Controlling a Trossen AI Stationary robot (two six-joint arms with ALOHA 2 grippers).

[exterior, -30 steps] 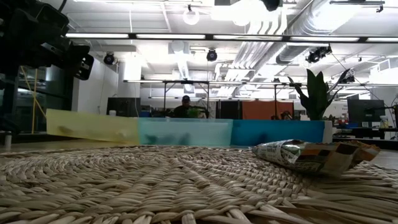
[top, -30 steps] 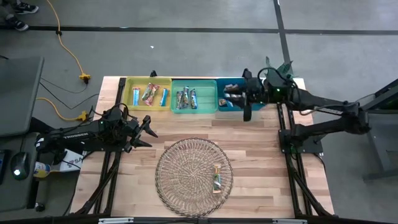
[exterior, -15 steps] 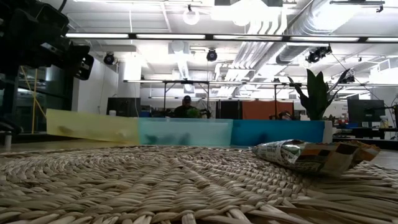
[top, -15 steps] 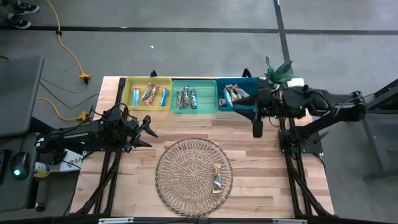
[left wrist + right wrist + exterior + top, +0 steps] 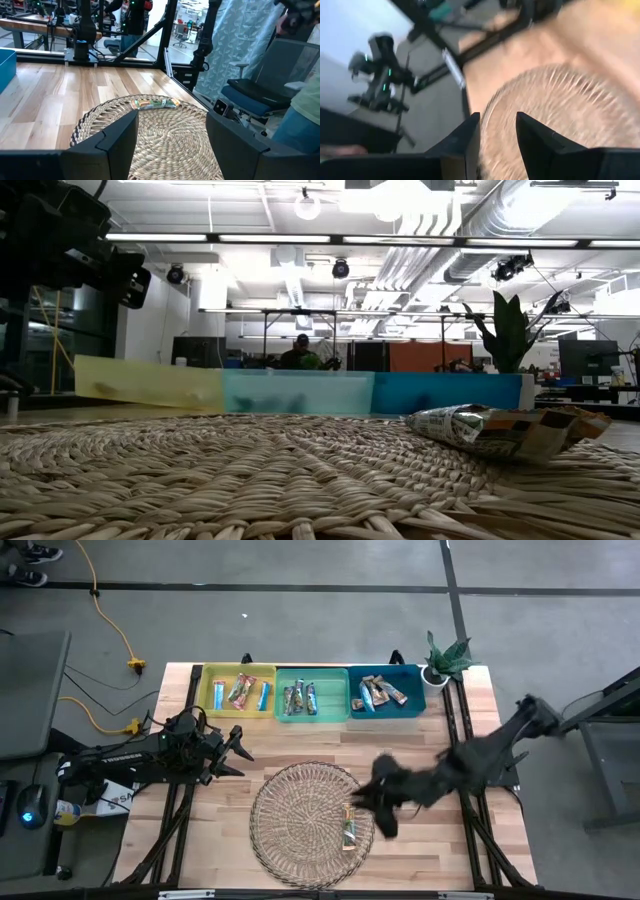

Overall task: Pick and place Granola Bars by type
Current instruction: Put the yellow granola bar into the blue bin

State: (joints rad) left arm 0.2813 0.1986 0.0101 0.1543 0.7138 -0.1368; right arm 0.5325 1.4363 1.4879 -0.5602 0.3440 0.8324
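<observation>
One granola bar in a tan and green wrapper lies flat on the round wicker plate, right of its middle; the bar also shows in the low view and the bar in the left wrist view. More bars lie in the yellow bin, the green bin and the blue bin. My right gripper hangs blurred over the plate's right rim, open and empty. My left gripper waits open left of the plate.
The three bins stand side by side along the table's far edge. A small potted plant sits at the far right corner beside the blue bin. Bare wood lies between the bins and the plate.
My right gripper has left the blue bin and swung fast toward the table's near edge and leftward, ending over the wicker plate's right rim. The bars in the blue bin now show uncovered. The left arm has kept still.
</observation>
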